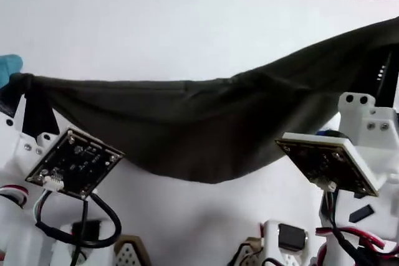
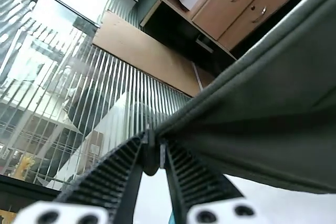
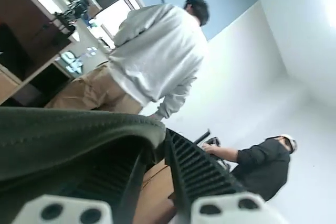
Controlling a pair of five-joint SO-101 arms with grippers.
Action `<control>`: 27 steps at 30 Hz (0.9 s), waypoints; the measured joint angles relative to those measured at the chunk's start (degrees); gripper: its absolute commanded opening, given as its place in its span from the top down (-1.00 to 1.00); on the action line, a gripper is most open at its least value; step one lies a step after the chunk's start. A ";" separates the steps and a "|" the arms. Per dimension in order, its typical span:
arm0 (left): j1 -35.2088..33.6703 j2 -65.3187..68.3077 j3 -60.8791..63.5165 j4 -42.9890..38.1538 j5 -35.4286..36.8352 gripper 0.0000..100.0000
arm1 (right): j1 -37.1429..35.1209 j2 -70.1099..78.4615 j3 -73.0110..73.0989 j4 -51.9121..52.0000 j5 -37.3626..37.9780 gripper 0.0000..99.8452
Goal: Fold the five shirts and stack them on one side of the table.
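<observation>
A dark olive shirt (image 1: 187, 123) hangs stretched above the white table (image 1: 187, 29), sagging in the middle. My left gripper (image 2: 155, 142) is shut on the shirt's left corner (image 1: 22, 82), its ribbed black fingers (image 2: 121, 166) pinching the hem. The shirt (image 2: 262, 114) runs away from it in a taut fold. At the right side, my right gripper (image 3: 157, 148) is shut on the other end of the shirt (image 3: 63, 135), the cloth draped over one finger. In the high view that end (image 1: 374, 42) rises toward the table's right edge.
Both arm bases and their wrist camera boards (image 1: 75, 163) (image 1: 327, 163) stand along the table's near edge. A light blue item (image 1: 9, 65) peeks in at the far left edge. The far half of the table is bare white.
</observation>
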 measured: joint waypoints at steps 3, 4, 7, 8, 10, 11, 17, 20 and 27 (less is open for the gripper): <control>0.00 -0.09 0.00 -0.09 0.00 0.95 | 0.62 0.09 -2.46 -0.26 0.88 0.96; 0.00 -0.09 0.00 -0.09 0.00 0.95 | 0.62 0.09 -3.52 -0.26 1.76 0.96; 0.00 -0.09 -0.97 -0.44 0.00 0.95 | 0.79 0.00 -6.51 -0.26 4.40 0.96; 0.00 -0.09 -1.93 -0.53 0.00 0.95 | 0.79 0.00 -7.21 -0.44 5.01 0.96; 0.00 -0.09 -4.31 -0.70 0.00 0.95 | 0.79 0.00 -8.62 -0.44 6.51 0.96; 0.00 -0.09 -5.71 -0.70 0.00 0.95 | 0.79 0.00 -9.49 -0.44 6.95 0.96; 0.00 -0.09 -10.64 1.49 0.18 0.95 | 0.70 -0.09 -15.91 3.08 7.12 0.96; 0.00 -0.18 -12.22 3.16 0.18 0.95 | -0.79 -1.49 -18.11 6.15 7.47 0.96; 0.00 -0.18 -12.75 3.60 0.18 0.95 | -1.67 -3.43 -19.08 7.65 7.65 0.96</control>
